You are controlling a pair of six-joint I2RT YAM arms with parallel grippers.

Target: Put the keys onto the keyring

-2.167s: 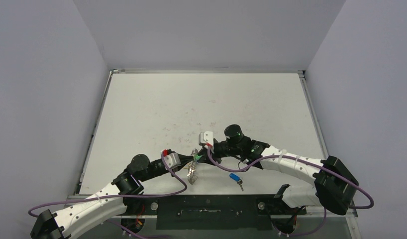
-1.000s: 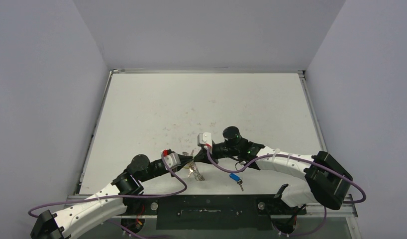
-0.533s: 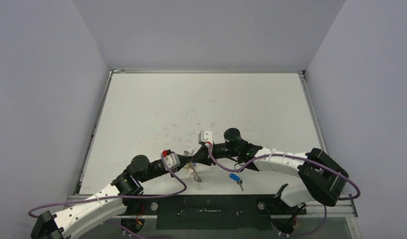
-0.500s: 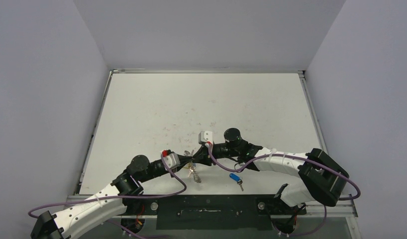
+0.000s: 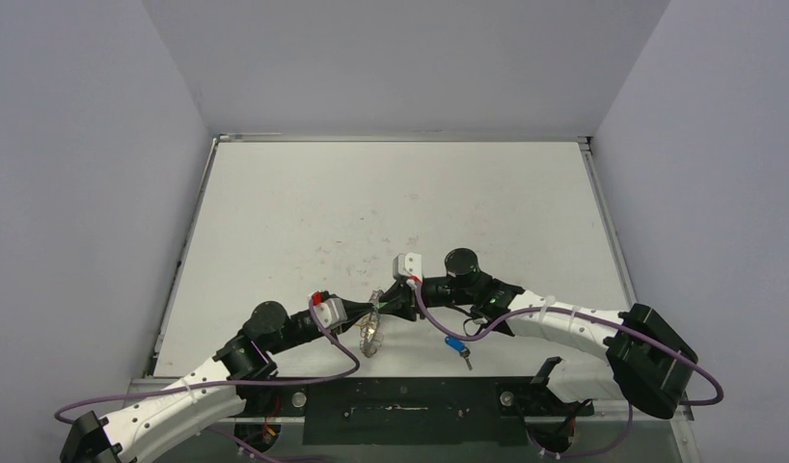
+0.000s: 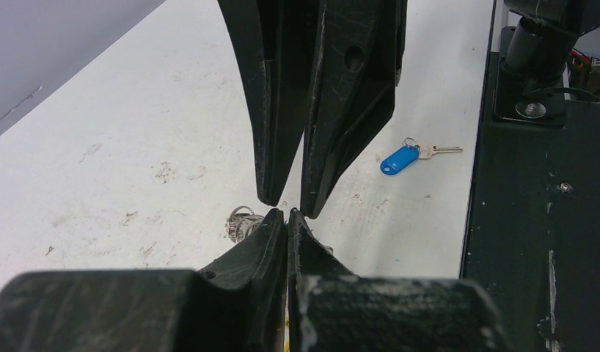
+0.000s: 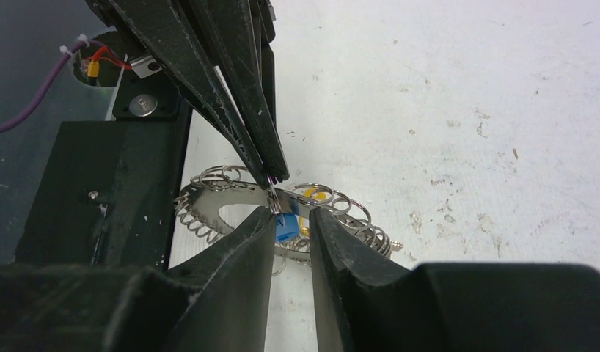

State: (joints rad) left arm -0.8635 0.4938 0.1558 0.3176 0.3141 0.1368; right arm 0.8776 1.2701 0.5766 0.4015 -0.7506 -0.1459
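The right gripper was close beside the left, narrowly parted around a blue-tagged silver key seemingly threaded. The left gripper pinched the large loop-edged silver keyring near-centre; a second blue-tagged key lay right, unthreaded.

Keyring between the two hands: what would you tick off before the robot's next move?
1. Left hand pinching a wire loop of the keyring: ok.
2. Right hand gripping the blue tag between its fingers: cannot tell.
3. Yellow tag attached to the keyring: cannot tell; it lies at the rim.
4. All keys gathered: not ok; a blue-tagged key lies apart on the table.
5. Room between hands: not ok; fingertips almost touch.
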